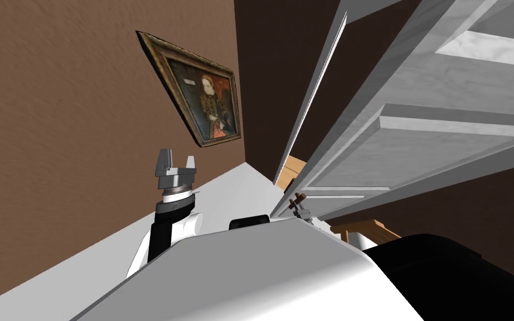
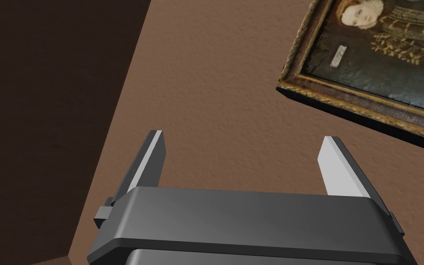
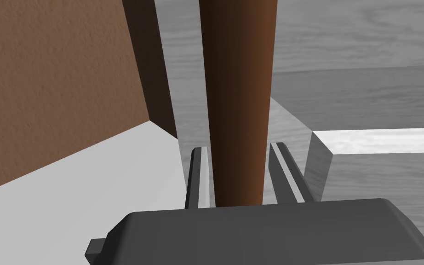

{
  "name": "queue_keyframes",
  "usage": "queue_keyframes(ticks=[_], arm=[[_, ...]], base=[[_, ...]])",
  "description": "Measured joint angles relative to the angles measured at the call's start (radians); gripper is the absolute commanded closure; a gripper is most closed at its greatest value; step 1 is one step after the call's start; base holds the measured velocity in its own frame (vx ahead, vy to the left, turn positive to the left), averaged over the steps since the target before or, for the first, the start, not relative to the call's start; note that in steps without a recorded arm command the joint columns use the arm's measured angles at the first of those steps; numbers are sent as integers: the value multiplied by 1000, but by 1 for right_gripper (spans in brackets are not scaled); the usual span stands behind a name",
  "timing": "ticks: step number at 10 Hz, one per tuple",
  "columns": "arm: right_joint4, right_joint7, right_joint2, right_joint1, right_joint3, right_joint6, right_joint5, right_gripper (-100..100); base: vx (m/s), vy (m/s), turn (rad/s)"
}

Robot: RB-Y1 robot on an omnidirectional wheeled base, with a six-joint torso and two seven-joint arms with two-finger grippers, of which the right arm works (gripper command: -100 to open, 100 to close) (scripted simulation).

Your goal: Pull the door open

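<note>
STEP: pulling, grey panelled door (image 1: pixel 417 139) ajar at my right front | RIGHT pincer (image 3: pixel 238 147) clamped on slim brown door handle (image 3: pixel 238 92) | LEFT pincer (image 2: pixel 243 135) spread apart, empty, raised near gilt-framed portrait (image 2: pixel 381 60) | NEXT: likely draw handle back along door's arc, grip firm | COUNT: one door, one handle, one portrait, two pincers

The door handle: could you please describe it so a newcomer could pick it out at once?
Find the big grey panelled door on the head view's right. At its free edge nearest me sits the door handle, clamped by the right gripper. It is the only brown bar on that grey door.
</note>
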Motion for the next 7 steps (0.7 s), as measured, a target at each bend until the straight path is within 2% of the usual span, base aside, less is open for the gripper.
queue_keyframes(ticks=[6,7], arm=[[45,-45,-17,-20,23,-24,21,100],[51,-50,-18,-23,28,-27,24,100]], base=[[-220,-35,120],[-84,-23,27]])
